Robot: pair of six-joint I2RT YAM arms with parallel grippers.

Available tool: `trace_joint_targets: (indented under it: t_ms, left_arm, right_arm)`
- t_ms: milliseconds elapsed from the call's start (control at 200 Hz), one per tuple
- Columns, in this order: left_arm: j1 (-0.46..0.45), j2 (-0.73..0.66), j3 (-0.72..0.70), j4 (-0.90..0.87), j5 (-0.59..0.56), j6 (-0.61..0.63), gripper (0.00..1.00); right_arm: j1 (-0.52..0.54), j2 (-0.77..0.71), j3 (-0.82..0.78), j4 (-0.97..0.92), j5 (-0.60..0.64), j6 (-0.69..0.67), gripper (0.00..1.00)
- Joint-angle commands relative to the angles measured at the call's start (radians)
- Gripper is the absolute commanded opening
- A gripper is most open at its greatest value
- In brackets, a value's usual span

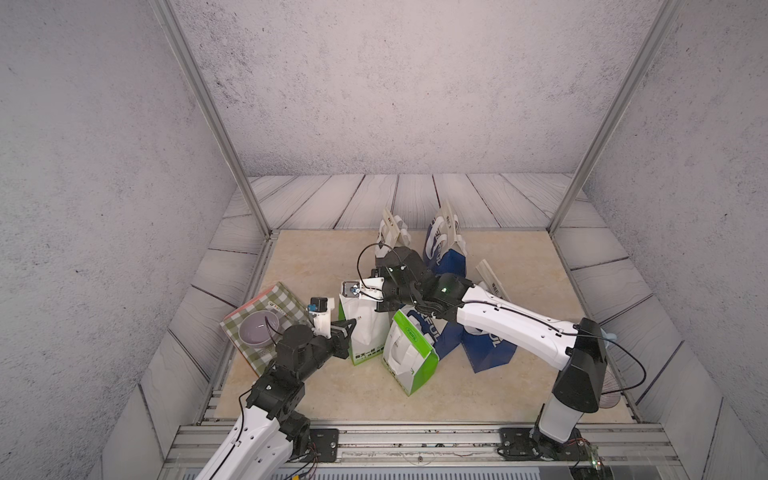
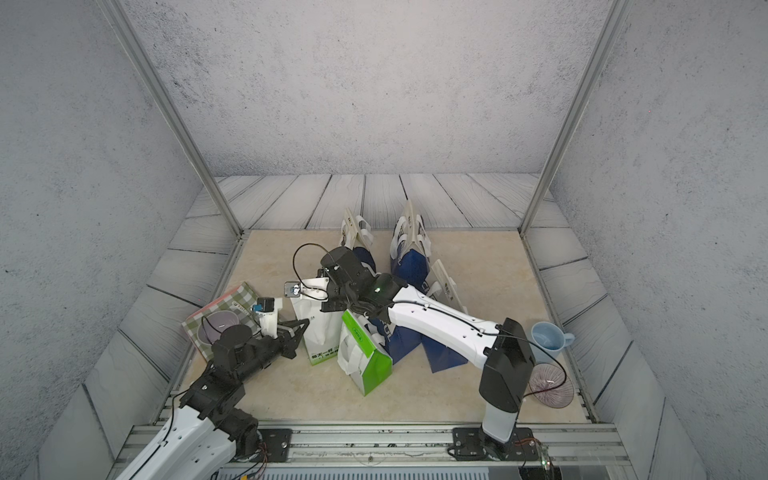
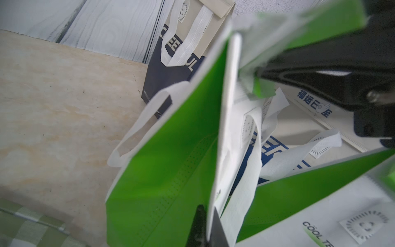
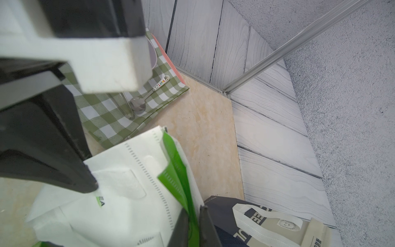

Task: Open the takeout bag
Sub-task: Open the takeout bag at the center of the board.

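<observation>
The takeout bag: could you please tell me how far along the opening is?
Done: the left gripper is pinched on one wall of the green-and-white bag. In hand: the right gripper straddles the green fold opposite; a firm grip is unclear. Left: pulling the walls apart; the mouth looks mostly closed.

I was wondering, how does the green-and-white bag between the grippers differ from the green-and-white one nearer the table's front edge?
The held bag is pinched by the left gripper and right gripper; the front bag is in neither. In both top views the held bag shows a white panel; the front bag shows a green flap and green side. Both are green-and-white with white handles.
</observation>
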Motion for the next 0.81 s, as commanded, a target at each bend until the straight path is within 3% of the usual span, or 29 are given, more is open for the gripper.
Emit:
trace_joint_targets:
  t_ms: [0,801]
  left_arm:
    - [-0.002,-0.015,-0.003,0.037,0.013,-0.006,0.00]
    - [-0.002,-0.014,-0.006,0.044,0.015,-0.007,0.00]
  right_arm:
    - [0.001,-0.021,-0.023,-0.029,-0.007,0.005,0.13]
    - [0.020,-0.061,-0.102,0.048,-0.024,0.013,0.21]
